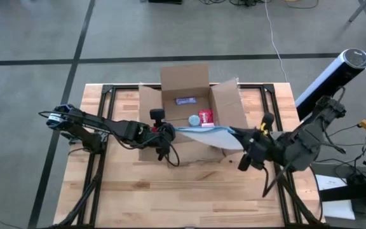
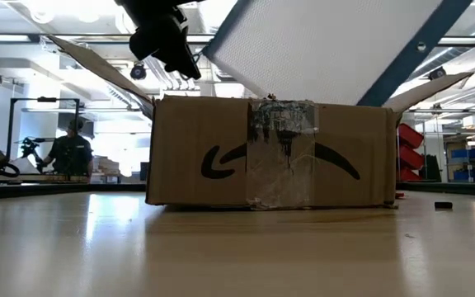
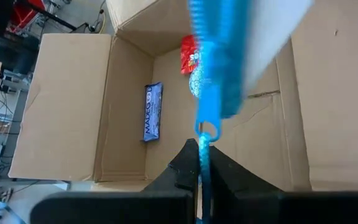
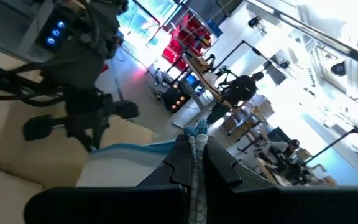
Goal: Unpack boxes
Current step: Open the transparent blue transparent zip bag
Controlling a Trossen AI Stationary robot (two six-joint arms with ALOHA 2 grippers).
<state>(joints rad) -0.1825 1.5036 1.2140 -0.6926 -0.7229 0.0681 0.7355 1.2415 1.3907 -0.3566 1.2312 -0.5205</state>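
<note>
From my left: the left gripper [image 1: 170, 130] sits over the box's near-left edge, its fingers pinched shut on the pouch's blue edge; in the left wrist view that blue strip [image 3: 211, 81] runs straight down between the two dark fingers. The box [image 1: 189, 117] stands open in the middle of the table [image 1: 189, 191], flaps spread. In the low view its taped front wall [image 2: 279, 157] faces me, square on the tabletop. Down inside I can see a dark blue packet [image 3: 152, 112] lying flat on the floor of the box, and a red packet [image 1: 206, 117] farther along with something small and bluish beside it.

The pouch [image 1: 211, 135] stretches across the box's near edge, held up between both arms. At its right end the right gripper [image 1: 250, 143] is clamped on the other corner; the right wrist view shows a thin strip of the pouch nipped between those fingers.

What worries me: both grips are on thin edges. If the arms pull apart unevenly, the film could slip out of one pinch and drop back into the box, or tear. If the pouch drags on the right flap [image 1: 227, 105] as it lifts, it may tug the box across the table.
</note>
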